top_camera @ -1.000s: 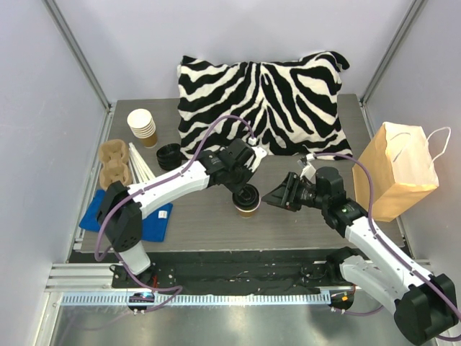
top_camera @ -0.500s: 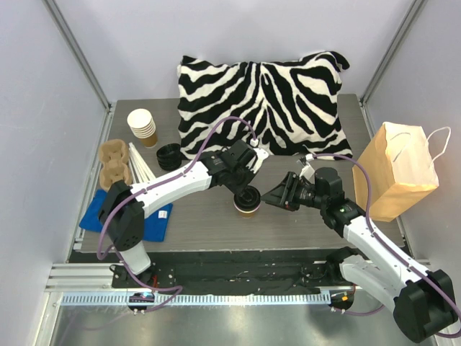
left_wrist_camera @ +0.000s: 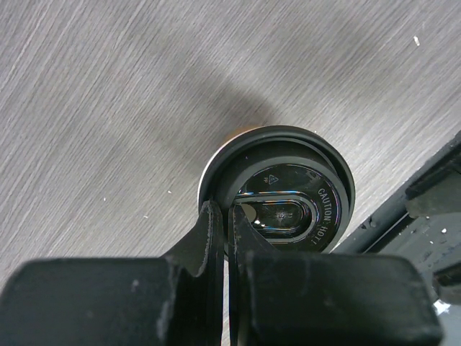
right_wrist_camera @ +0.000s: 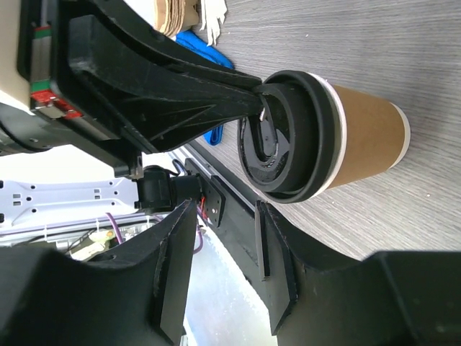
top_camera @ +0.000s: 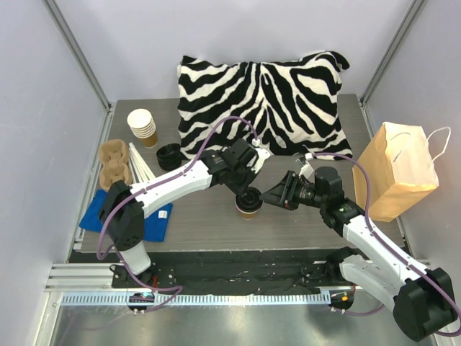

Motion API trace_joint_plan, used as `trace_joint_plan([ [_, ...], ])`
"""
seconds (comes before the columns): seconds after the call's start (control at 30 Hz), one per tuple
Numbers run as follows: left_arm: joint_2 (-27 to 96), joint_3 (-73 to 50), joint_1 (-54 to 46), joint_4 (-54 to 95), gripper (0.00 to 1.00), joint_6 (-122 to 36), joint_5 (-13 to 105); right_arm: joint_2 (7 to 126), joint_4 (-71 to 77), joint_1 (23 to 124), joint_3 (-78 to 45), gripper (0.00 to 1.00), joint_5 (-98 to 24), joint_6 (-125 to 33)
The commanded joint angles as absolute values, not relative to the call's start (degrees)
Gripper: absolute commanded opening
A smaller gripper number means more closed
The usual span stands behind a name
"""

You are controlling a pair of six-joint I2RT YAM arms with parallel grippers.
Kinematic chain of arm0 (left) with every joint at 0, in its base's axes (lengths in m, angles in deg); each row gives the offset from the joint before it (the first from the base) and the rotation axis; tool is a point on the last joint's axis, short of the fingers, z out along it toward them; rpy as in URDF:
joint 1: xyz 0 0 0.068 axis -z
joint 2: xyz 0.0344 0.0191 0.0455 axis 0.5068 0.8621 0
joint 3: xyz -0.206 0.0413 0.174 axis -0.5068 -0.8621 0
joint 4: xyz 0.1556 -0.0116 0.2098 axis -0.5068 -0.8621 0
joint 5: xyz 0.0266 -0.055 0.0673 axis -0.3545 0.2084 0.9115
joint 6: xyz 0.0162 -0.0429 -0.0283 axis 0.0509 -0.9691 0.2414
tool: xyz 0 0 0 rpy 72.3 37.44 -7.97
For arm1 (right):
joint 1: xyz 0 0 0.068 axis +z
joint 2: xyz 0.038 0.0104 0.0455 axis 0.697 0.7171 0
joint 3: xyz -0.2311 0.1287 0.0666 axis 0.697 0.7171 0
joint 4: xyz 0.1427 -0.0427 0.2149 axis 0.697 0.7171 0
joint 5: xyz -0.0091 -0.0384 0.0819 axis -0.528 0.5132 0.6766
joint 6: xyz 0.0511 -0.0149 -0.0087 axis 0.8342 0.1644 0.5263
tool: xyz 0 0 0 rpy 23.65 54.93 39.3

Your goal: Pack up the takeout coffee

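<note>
The takeout coffee [top_camera: 248, 202], a brown paper cup with a black lid, stands upright near the table's front middle. In the left wrist view I look straight down on its lid [left_wrist_camera: 288, 191]. My left gripper [top_camera: 248, 189] comes down from above, shut, its fingertips [left_wrist_camera: 216, 216] touching the lid's left rim; whether they pinch the rim I cannot tell. My right gripper [top_camera: 278, 195] is level with the cup just to its right, open. In the right wrist view the cup [right_wrist_camera: 360, 137] stands beyond the right gripper [right_wrist_camera: 223, 270], not between its fingers.
A brown paper bag [top_camera: 400, 169] stands at the right edge. A zebra-striped pillow [top_camera: 266, 94] fills the back. At the left are a stack of lidless cups [top_camera: 142, 126], a stack of black lids [top_camera: 169, 155], a cardboard carrier [top_camera: 115, 162] and a blue cloth [top_camera: 155, 220].
My right gripper has stayed in place, close to the cup. The left gripper stays shut on top of the lid, and the cup has hardly moved.
</note>
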State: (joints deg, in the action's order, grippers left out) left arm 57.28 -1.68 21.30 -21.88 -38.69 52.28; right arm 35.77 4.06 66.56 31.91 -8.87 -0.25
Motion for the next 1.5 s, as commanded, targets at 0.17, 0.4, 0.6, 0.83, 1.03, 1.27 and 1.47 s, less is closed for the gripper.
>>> trace_joint_plan([
  [0.17, 53.78, -1.92, 21.93, -22.98, 0.00, -39.40, 49.76, 35.58, 1.35, 66.51, 30.70, 0.46, -7.64, 0.52],
  [0.4, 55.28, -2.62, 21.94, -22.28, 0.00, -39.05, 50.64, 36.02, 0.82, 66.51, 30.88, 0.46, -7.55, 0.70],
  [0.6, 56.42, -2.97, 21.93, -21.75, 0.00, -38.70, 51.60, 36.11, 0.30, 66.51, 31.31, 0.46, -7.28, 0.52],
  [0.83, 56.60, -1.83, 21.93, -21.66, 0.00, -38.61, 52.57, 35.85, -0.32, 66.42, 31.75, 0.45, -7.02, 0.61],
  [1.03, 56.69, -1.65, 21.93, -21.49, 0.00, -38.96, 53.45, 35.85, -0.49, 66.51, 31.84, 0.45, -6.93, 0.70],
  [1.27, 57.83, -0.77, 21.93, -21.49, 0.00, -38.79, 53.53, 35.76, -0.58, 66.51, 31.84, 0.45, -6.84, 0.70],
  [1.47, 58.62, -1.04, 21.93, -21.58, 0.00, -39.23, 52.66, 35.94, -0.85, 66.51, 31.93, 0.45, -6.84, 0.61],
])
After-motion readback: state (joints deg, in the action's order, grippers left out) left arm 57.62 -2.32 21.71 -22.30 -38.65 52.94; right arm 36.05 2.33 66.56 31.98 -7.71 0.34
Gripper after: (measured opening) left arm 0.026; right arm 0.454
